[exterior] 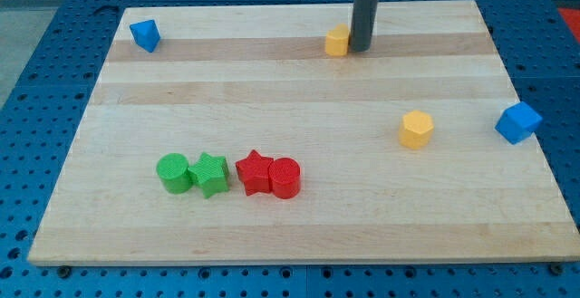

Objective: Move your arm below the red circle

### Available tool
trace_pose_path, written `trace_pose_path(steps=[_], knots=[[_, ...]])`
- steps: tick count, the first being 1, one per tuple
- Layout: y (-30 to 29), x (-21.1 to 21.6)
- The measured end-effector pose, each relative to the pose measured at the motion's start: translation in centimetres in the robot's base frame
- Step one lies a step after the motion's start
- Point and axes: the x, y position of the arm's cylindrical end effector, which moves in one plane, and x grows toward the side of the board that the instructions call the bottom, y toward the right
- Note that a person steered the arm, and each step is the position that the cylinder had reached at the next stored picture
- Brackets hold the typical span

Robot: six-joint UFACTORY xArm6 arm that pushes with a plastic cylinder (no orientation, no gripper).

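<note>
One dark rod, no claw on it and so nothing wide, narrow or held, only my tip (361, 48) set on the board near the view's top, just right of centre. Touching or all but touching that tip on its left side: a yellow block (337, 41), shape hard to make out behind the rod. Well below and to the right, a yellow hexagon block (416, 129); further right, at the board's right edge, a blue block (517, 122) tilted on a corner. Far off at the top left, a second, smaller blue block (144, 35). Low on the left half, well apart from the tip, four blocks in a row, touching only in same-coloured pairs: green circle (173, 172), green star (210, 174), red star (255, 172), then the red circle (285, 177) at the row's right end. No brand, label or writing readable anywhere. Underneath, a pale wooden board (290, 99) of glued planks with darker grain bands, lying on a blue perforated table (36, 90); beyond the top edge only a dim strip of room, too little to tell.
</note>
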Motion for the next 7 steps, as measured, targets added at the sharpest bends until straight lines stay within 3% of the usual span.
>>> trace_pose_path(steps=[4, 6, 7], knots=[[-6.6, 0.0], [0.2, 8.1], [0.2, 16.7]])
